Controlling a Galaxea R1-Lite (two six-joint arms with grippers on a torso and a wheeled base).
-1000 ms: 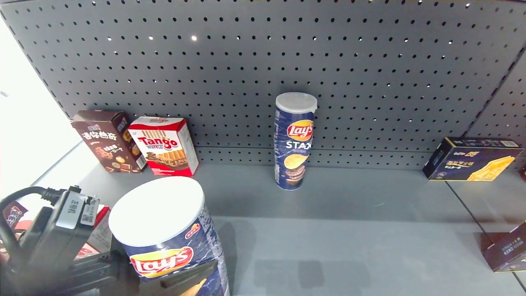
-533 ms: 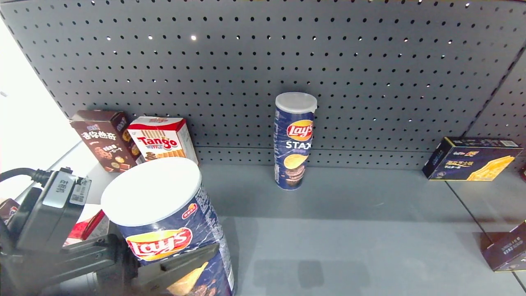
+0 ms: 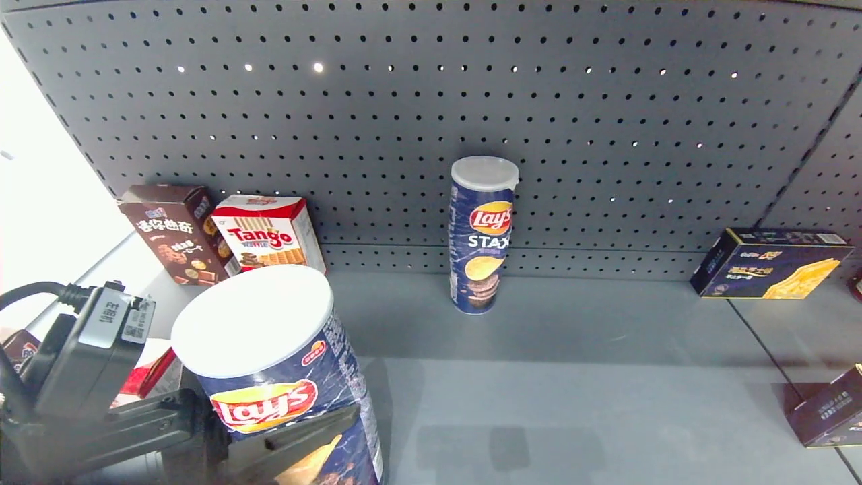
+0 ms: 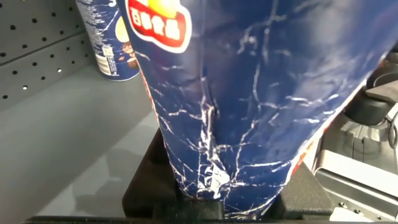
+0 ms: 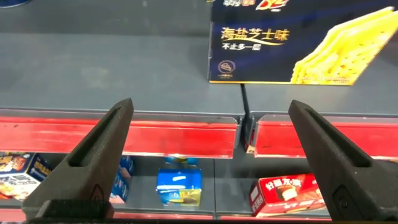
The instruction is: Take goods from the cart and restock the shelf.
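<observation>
The left gripper (image 3: 283, 431) was clamped on a dark blue chip can (image 3: 269, 364) with a white lid, holding it upright at the front left of the grey shelf (image 3: 572, 350). In the left wrist view the can (image 4: 249, 93) sat between the closed fingers; its base was hidden, so whether it touched the shelf could not be told. A second can (image 3: 482, 236) of the same kind stood upright farther back, near the middle of the shelf and close to the pegboard (image 3: 539, 101); it also showed beyond the held one in the left wrist view (image 4: 115, 53). At the back left, a brown box (image 3: 176, 232) and a red and white wafer box (image 3: 269, 236) stood side by side against the pegboard. A dark blue box (image 3: 774, 263) lay at the back right, well apart from both cans. The right gripper (image 5: 224, 155) was low before the shelf edge with its fingers wide apart and nothing between them, facing that dark blue box (image 5: 305, 40) above a red strip (image 5: 180, 140). A blue pack (image 5: 179, 186) and a red box (image 5: 286, 193) appeared to lie on a lower level.
</observation>
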